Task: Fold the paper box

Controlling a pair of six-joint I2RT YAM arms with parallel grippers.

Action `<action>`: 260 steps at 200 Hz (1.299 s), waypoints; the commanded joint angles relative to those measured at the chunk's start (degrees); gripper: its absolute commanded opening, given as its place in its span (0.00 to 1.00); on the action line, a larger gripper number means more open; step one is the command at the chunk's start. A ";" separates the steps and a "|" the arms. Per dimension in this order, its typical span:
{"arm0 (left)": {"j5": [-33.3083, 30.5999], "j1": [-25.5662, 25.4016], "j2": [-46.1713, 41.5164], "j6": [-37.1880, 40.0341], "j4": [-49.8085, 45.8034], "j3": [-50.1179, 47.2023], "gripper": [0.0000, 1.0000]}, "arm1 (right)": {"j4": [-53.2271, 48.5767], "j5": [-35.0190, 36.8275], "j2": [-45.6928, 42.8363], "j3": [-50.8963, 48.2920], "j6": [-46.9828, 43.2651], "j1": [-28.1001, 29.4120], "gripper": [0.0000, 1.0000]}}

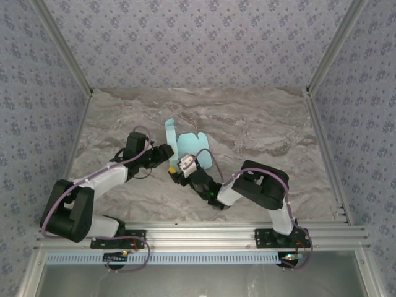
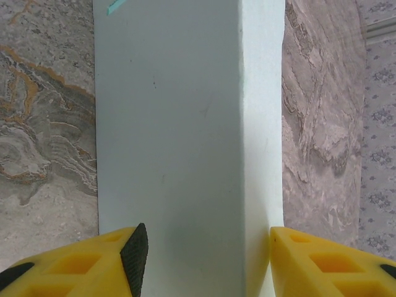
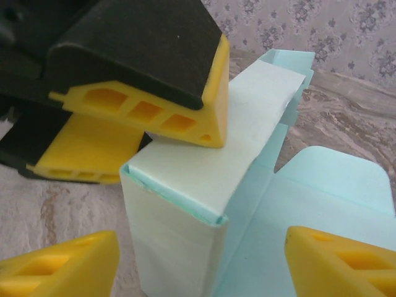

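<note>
Paper box (image 1: 185, 143): light aqua card, part-folded, on the marble-look surface (image 1: 266, 124) a bit left of centre, between my two end effectors.

Left side: my left end effector (image 1: 167, 153) reaches in from the left and is part open against the folded-up section of the box. In the left wrist view that section runs straight out from between the yellow fingers (image 2: 93, 266). The left end effector (image 2: 207, 247) straddles it, and a crease runs lengthwise near the right-hand finger. The right wrist view shows the same fingers (image 3: 154, 114): one lies flat on the top face of the folded section, the other sits lower, at its left side. Medium gap, holding nothing.

Middle: the folded section stands up as a rectangular block shape, one end facing the right wrist camera. The rest of the card lies flat on the surface to the right of it, with a rounded flap at the far end. In the top view one narrow flap sticks out at the far left.

Right side: my right end effector (image 1: 183, 166) comes in from the near right, just beside the near edge of the box. It is wide open (image 3: 201, 260), one finger either side of the block's end, neither clearly touching. Holding nothing.
</note>
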 commanded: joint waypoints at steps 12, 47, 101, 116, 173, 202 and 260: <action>-5.66 0.06 1.05 -0.79 -7.53 -1.51 0.54 | -1.50 7.16 2.61 4.65 6.25 1.04 0.75; -5.65 0.06 0.44 -1.86 -6.85 -2.39 0.54 | -2.58 10.53 5.78 8.49 8.21 0.50 0.71; -5.65 0.06 0.41 -2.37 -6.34 -2.77 0.54 | -2.38 8.45 7.22 10.18 5.65 1.72 0.54; -5.60 0.06 0.44 -2.64 -6.11 -3.01 0.55 | -2.40 8.39 7.32 10.07 5.33 1.73 0.50; -5.67 0.06 0.08 -1.83 -6.24 -3.23 0.55 | -2.26 4.11 7.24 10.72 2.21 1.99 0.43; -6.16 0.15 -0.35 1.69 -8.80 -1.80 0.56 | -0.56 -3.00 4.96 7.66 -1.08 1.22 0.62; -5.50 1.03 -1.61 11.48 -15.57 4.99 0.99 | 5.20 -16.27 -1.12 -4.68 -1.94 -0.99 0.75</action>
